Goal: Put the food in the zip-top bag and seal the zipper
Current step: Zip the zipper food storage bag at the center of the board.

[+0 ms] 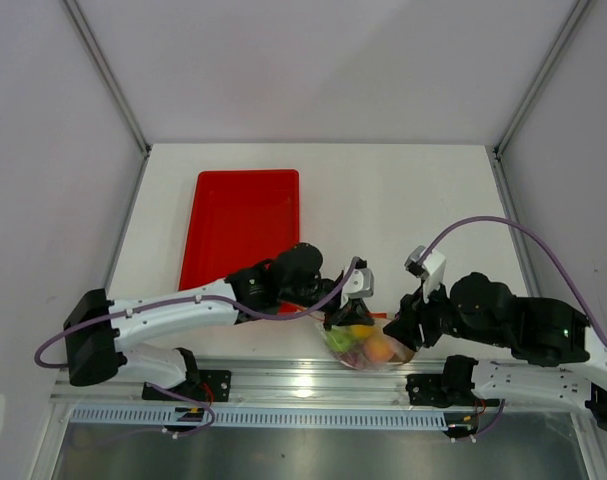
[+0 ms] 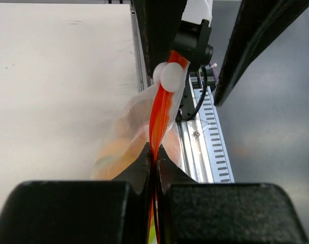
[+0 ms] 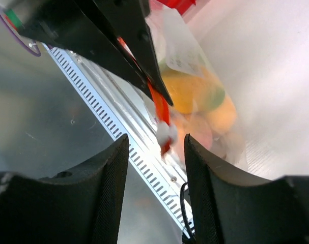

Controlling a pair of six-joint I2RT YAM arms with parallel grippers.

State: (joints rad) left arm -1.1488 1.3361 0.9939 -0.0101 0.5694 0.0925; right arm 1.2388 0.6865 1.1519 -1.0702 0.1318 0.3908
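My left arm (image 1: 183, 308) stretches low from its base toward the middle, and the left gripper (image 2: 154, 158) is pinched tight on the zipper (image 2: 162, 109). My right arm (image 1: 513, 325) folds inward, the right gripper (image 3: 155, 145) with jaws spread apart.

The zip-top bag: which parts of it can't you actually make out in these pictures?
- Left wrist: the left end effector pinches the zipper; whether it is sealed beneath is hidden. The food is a blur behind plastic.
- Top external: the zip-top bag is too small to count its contents.
- Right wrist: the zipper runs out of sight behind the left end effector.
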